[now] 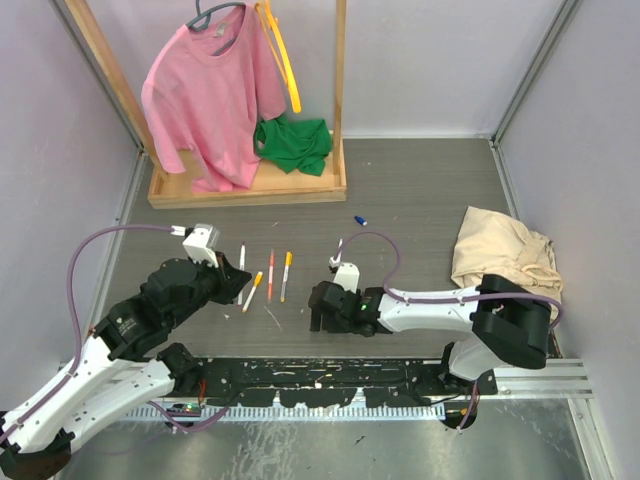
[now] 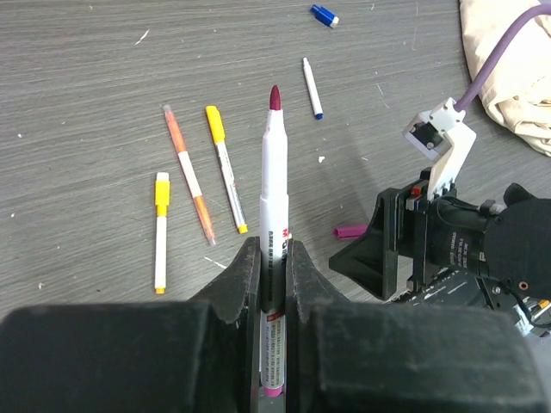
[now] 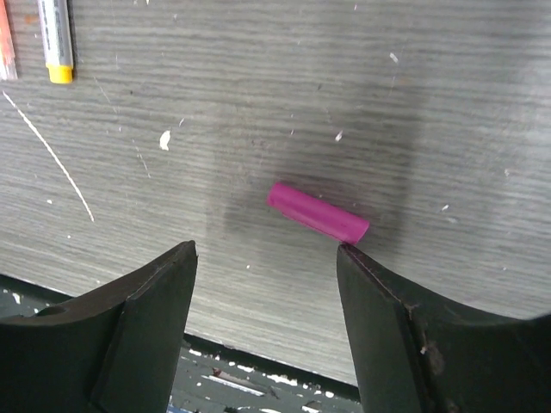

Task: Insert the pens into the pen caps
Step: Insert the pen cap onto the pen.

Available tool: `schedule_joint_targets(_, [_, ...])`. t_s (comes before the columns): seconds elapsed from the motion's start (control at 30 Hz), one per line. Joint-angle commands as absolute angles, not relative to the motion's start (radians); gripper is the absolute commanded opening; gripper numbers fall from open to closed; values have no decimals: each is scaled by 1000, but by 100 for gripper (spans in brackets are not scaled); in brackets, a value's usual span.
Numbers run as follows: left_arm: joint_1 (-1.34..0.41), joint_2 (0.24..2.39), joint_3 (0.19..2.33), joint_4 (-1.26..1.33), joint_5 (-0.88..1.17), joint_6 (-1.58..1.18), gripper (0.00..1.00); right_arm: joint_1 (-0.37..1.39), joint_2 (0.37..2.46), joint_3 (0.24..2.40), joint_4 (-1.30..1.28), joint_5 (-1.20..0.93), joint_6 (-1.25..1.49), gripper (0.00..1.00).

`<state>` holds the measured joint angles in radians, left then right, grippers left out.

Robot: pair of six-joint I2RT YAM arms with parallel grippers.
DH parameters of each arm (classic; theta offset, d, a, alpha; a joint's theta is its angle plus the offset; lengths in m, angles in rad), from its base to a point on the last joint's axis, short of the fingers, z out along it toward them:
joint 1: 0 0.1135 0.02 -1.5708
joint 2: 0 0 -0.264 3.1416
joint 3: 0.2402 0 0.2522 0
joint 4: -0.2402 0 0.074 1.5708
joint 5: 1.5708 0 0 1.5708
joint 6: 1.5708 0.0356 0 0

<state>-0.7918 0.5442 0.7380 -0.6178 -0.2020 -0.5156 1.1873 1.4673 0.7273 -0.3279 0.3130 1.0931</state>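
My left gripper (image 2: 274, 251) is shut on a white pen (image 2: 274, 172), whose magenta tip points away from the wrist. Its magenta rear end shows between the jaws. My right gripper (image 3: 267, 249) stands open just above the table, and a magenta pen cap (image 3: 317, 212) lies flat just ahead of its right fingertip. That cap (image 2: 350, 231) also shows beside the right gripper in the left wrist view. On the table lie a yellow pen (image 2: 161, 232), an orange pen (image 2: 189, 176), a yellow-capped pen (image 2: 225, 168) and a blue-tipped pen (image 2: 312, 88). A blue cap (image 2: 325, 15) lies farther off.
A wooden rack (image 1: 250, 185) at the back holds a pink shirt (image 1: 210, 95) and a green cloth (image 1: 293, 143). A beige cloth (image 1: 505, 255) lies at the right. The arms' black mounting rail (image 1: 330, 378) runs along the near edge.
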Motion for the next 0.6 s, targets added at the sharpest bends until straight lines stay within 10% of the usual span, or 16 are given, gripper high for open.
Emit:
schedule_joint_targets(0.0, [-790, 554, 747, -547, -198, -516, 0, 1148, 1492, 745, -344, 342, 1047, 72])
schedule_joint_targets(0.57, [-789, 552, 742, -554, -210, -512, 0, 1022, 1595, 862, -348, 247, 834, 70])
